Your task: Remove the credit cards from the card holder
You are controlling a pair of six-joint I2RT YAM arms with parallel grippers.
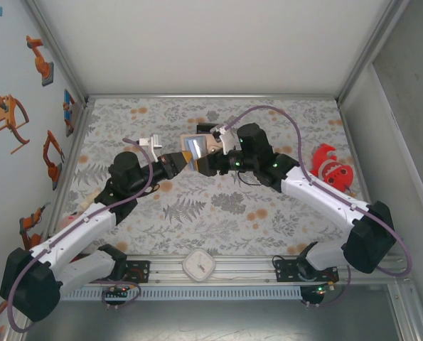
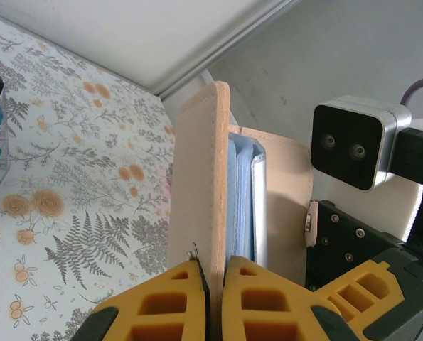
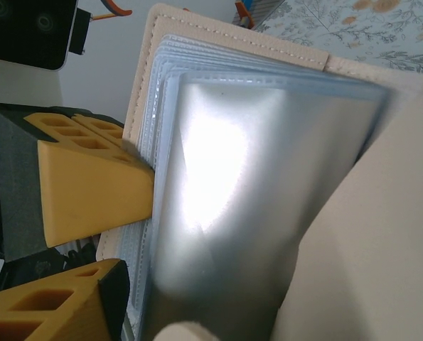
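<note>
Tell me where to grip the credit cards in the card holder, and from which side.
Probably the free edge of the credit cards, in the clear bluish sleeves between the two tan covers of the card holder. Come from the open side, opposite the left end effector clamping one cover; pinch their flat faces.

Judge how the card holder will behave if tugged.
Likely floppy: the left hand pinches one thin cover of the card holder, and the other flap stands apart. Its clear sleeves shine, so probably slippery to grip. Probably light for its size: thin covers, thin sleeves.
</note>
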